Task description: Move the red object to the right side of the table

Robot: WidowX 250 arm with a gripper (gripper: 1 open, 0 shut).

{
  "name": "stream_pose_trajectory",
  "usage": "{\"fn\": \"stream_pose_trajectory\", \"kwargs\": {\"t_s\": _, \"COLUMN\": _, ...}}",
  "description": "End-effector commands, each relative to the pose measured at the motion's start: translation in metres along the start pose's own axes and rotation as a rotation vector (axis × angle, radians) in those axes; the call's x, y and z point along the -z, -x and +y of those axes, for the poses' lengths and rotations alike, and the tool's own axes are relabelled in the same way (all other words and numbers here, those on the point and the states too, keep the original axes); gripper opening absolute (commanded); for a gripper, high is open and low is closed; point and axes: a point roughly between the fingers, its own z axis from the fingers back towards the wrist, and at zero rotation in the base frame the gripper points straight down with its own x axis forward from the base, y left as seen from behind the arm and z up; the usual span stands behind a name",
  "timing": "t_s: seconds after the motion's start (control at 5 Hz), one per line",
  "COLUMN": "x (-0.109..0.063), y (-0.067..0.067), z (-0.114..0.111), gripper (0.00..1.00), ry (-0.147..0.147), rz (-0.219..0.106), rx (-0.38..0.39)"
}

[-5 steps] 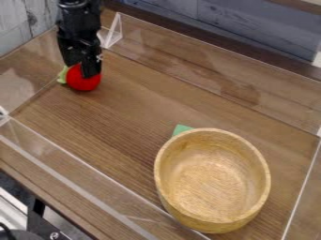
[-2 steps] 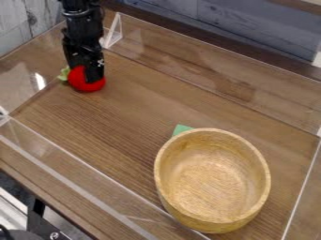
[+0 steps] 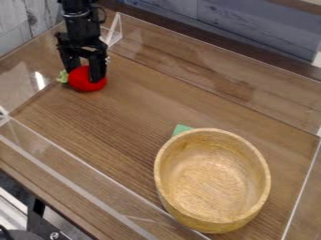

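Your table (image 3: 189, 94) is a brown wood-grain top that fills most of the view, fenced by low clear acrylic walls (image 3: 75, 178) on all visible sides.

Next biggest: a light wooden bowl (image 3: 213, 180), upright, sitting at the near right of the table, close to the right wall. It looks hollow with nothing visible inside. A small green scrap (image 3: 183, 130) pokes out from behind its far-left rim, touching or just beside the bowl; you can't tell what it is from here.

The black arm (image 3: 79, 19) comes down from the top left edge, pointing straight down at the far left corner of the table.

Your hand (image 3: 83, 71) is open, jaws spread wide, one dark finger on each side of the red object. The fingers straddle it, low, near the table. You can't tell from this angle whether the fingertips touch it; no squeeze is visible.

The red object (image 3: 85, 79) is a small round red ball, like a toy fruit, resting on the table at the far left, well apart from the bowl. A bit of green leaf (image 3: 63, 77) shows at its left side, just beside the left finger. Its upper part is partly hidden by the hand.
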Motion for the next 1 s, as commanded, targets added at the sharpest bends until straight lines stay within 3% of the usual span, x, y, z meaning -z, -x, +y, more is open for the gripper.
{"fn": "stream_pose_trajectory", "kwargs": {"t_s": 0.0, "x": -0.004, "y": -0.003, "z": 0.007, "gripper": 0.0, "ry": -0.012, "rz": -0.012, "rx": -0.056}}
{"fn": "stream_pose_trajectory", "kwargs": {"t_s": 0.4, "x": -0.052, "y": 0.008, "z": -0.02, "gripper": 0.0, "ry": -0.003, "rz": -0.086, "rx": -0.188}}
{"fn": "stream_pose_trajectory", "kwargs": {"t_s": 0.8, "x": -0.093, "y": 0.0, "z": -0.047, "gripper": 0.0, "ry": 0.022, "rz": -0.146, "rx": -0.181}}
